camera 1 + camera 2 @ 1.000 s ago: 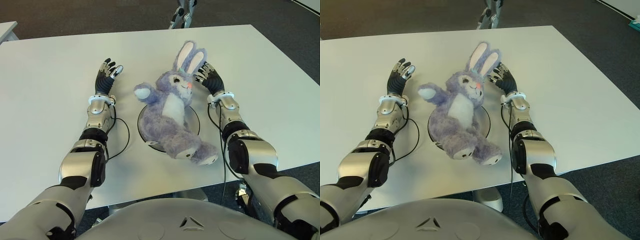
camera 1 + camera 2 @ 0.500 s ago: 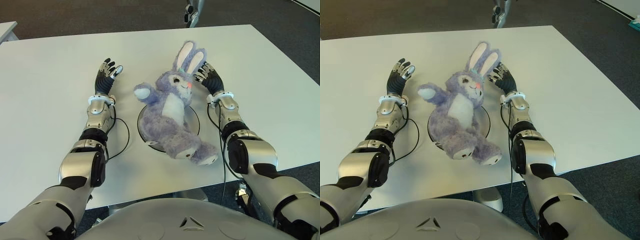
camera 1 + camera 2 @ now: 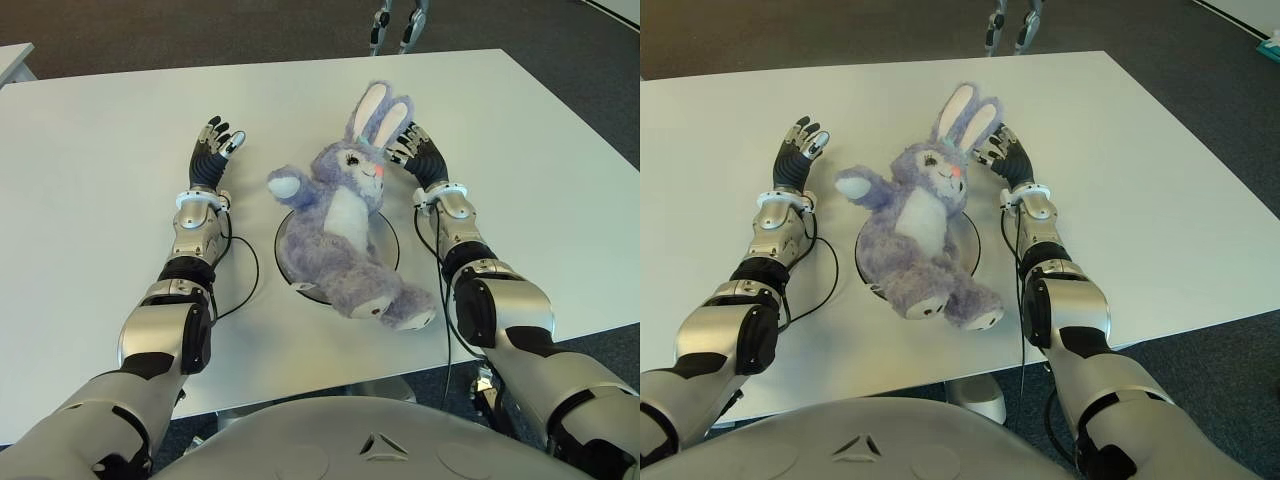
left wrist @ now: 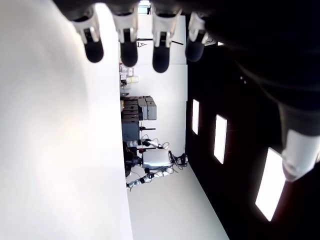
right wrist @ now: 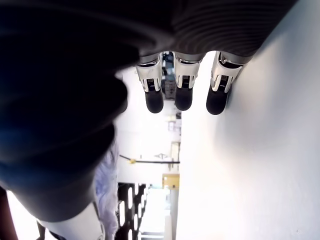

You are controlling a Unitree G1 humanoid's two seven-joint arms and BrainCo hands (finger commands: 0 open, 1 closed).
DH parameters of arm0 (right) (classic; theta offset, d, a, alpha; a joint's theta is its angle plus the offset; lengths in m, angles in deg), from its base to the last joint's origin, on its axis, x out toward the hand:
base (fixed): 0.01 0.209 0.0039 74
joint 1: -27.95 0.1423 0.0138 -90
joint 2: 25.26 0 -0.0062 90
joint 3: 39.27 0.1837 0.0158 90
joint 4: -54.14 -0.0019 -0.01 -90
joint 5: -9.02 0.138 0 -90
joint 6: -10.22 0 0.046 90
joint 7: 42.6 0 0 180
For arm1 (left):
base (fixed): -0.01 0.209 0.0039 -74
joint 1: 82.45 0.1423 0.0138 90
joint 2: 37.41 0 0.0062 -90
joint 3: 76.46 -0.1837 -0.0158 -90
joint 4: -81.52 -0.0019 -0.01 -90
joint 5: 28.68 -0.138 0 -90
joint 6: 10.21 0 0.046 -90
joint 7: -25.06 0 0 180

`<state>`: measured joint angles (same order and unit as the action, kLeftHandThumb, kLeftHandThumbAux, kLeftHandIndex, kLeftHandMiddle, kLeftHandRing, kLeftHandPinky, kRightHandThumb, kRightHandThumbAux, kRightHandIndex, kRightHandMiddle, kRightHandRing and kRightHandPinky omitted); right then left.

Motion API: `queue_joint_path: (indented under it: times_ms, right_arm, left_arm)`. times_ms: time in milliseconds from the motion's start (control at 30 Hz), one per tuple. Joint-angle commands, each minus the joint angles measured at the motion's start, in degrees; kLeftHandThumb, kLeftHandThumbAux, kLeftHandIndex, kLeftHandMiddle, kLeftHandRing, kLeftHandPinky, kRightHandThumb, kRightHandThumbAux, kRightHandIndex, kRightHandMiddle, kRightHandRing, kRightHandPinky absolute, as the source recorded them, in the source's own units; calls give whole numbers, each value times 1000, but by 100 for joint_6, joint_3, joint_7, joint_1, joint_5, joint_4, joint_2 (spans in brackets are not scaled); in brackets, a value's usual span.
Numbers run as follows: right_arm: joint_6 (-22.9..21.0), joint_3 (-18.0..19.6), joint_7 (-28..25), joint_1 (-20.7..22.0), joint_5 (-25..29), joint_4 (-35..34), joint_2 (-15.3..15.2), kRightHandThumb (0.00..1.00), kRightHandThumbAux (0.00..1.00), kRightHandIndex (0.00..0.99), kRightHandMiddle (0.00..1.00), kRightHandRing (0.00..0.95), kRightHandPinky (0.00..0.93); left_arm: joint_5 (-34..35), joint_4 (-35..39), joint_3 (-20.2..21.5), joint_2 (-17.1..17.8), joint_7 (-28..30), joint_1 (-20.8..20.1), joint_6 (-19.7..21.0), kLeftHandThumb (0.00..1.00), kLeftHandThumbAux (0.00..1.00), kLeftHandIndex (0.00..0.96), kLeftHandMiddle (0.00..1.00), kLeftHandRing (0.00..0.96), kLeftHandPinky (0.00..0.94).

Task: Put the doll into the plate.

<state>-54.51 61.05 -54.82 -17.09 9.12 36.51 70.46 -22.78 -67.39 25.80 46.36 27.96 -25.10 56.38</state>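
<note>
**Bunny doll on plate, both hands empty**

L to R across the white table (image 3: 90, 200):

L hand (image 3: 212, 152) shows well apart from the doll, on its L side, over bare tabletop. Fingers straight and spread, pointing away from the robot; it holds nothing. L wrist view confirms: fingertips (image 4: 127, 50) extended in a row, nothing between them and the thumb, only white table surface alongside. A black cable (image 3: 245, 275) loops on the table next to the L forearm, between the arm and the plate.

Centre: purple-grey plush bunny doll (image 3: 345, 225) w/ white belly, pink-lined ears and pink nose lies face-up across the plate (image 3: 287, 235). Body covers most of the plate; only a dark rim arc shows at the L and near edge, plus a sliver on the R. Head and ears stick out past the far rim, ears pointing away from the robot. One arm w/ white paw juts to the L. Feet hang over the near-R rim onto the table.

R hand (image 3: 420, 155) is just beside the doll's ears/head, on its R side. Fingers extended, loosely open, not wrapped round anything; whether fingertips brush the ear fur I can't tell. R wrist view: fingers (image 5: 182, 92) straight, a strip of purple fur (image 5: 106, 185) at the edge, no grasp.

Past the far table edge, dark floor w/ another robot's legs (image 3: 395, 25) partly in frame.
</note>
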Motion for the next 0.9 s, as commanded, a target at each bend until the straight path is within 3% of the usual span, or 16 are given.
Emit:
queue_joint_path:
  times_ms: [33,900]
  right_arm:
    - [-393,12,125,-543,-17,362,208,133,795,31,33,31,44]
    - [-397,196,502,-545,87,360,373,172,775,44,37,24,43]
  left_arm:
    - [-4,-327,-17,-163,-3,575,312,0,556,13,128,111,65]
    - [-9,-216,17,-98,-40,786,346,0,540,35,147,129,79]
